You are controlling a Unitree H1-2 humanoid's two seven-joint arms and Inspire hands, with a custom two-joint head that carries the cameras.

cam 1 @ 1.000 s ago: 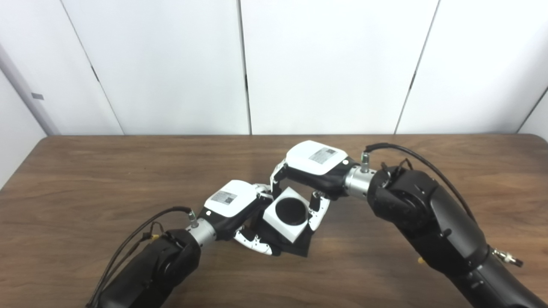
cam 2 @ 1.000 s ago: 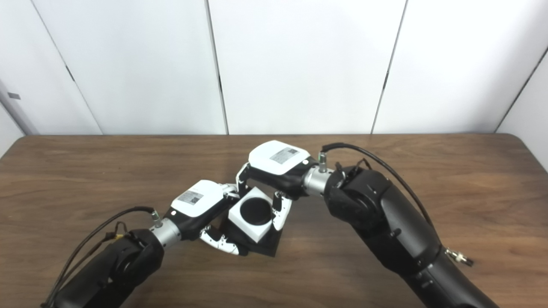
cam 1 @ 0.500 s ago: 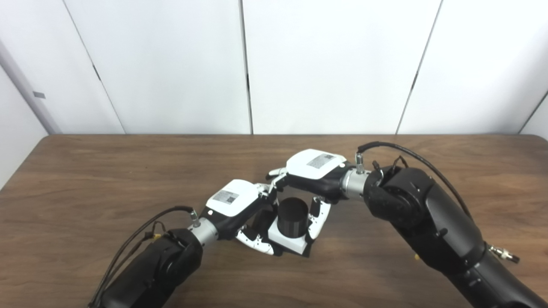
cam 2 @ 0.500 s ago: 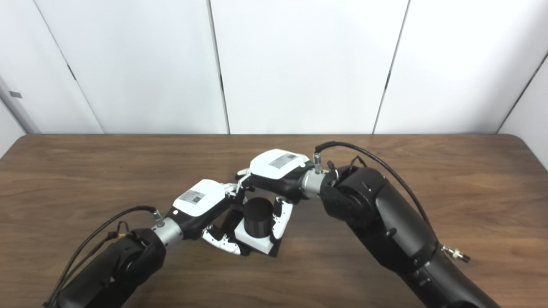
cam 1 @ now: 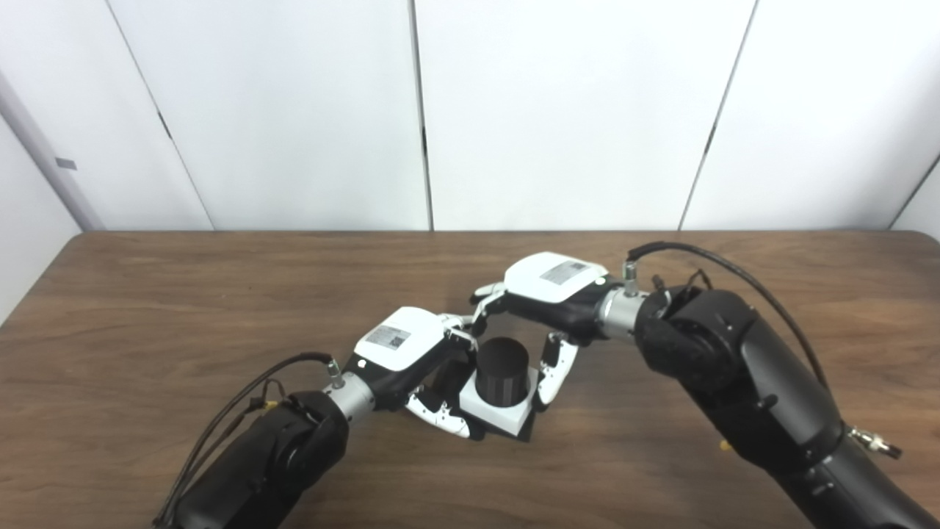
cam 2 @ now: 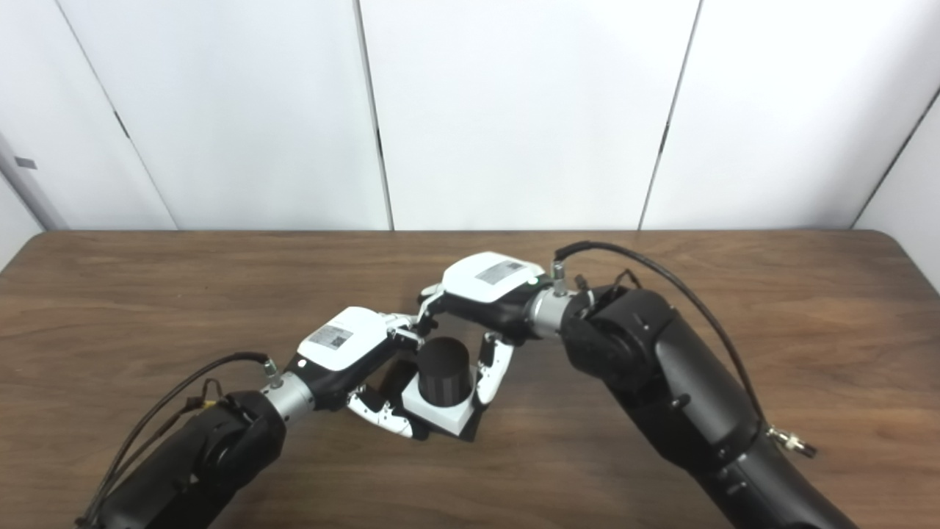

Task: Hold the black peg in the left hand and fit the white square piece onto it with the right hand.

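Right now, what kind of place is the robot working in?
Probably a lab or test room: a bare wooden table, plain white wall panels behind it, and only a black peg with its white square piece.

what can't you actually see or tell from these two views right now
- Black peg: its lower part sits inside the white square piece, both views.
- Left robot hand: its grip on the black base is covered by its own palm and the white piece.
- Right robot hand: contact with the white piece unclear; fingers hang beside it.
- Both arms: cut off at the bottom edge.

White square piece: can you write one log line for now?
white square piece: seated on black peg | left hand: holding base | right hand: fingers spread beside piece
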